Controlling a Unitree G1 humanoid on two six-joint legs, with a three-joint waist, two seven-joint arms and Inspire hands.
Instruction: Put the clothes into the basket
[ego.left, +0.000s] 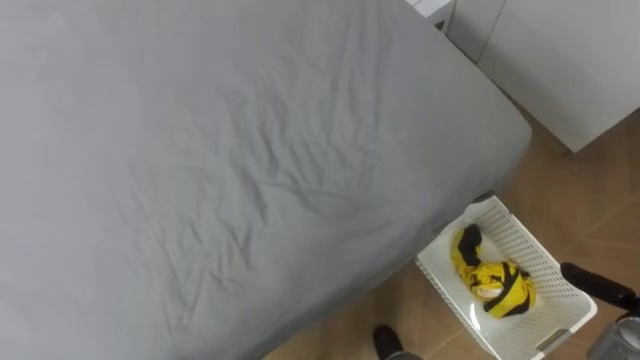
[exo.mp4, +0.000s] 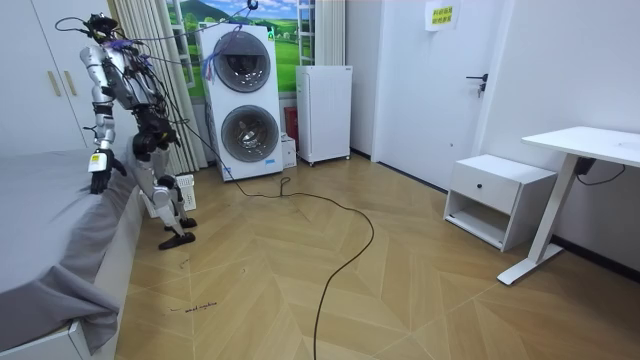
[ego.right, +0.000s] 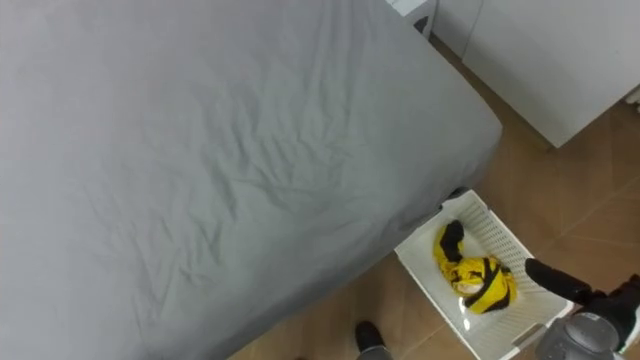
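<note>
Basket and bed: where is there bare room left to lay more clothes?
The bed is bare sheet up to the corner by the basket. In the basket the yellow garment lies in the middle; bare mesh shows between it and the far rim, and along the near rim. The right hand hovers at its right end, so that side is crowded.

Grey-sheeted bed (ego.left: 200, 150) on a herringbone wood floor (exo.mp4: 420, 290), white wardrobe (exo.mp4: 40, 70) behind. Stacked washer and dryer (exo.mp4: 243, 100) at the far wall, beside a white cabinet (exo.mp4: 323, 112). White door (exo.mp4: 440, 100), nightstand (exo.mp4: 498, 198) and desk (exo.mp4: 600, 143) along the room view's right.
</note>
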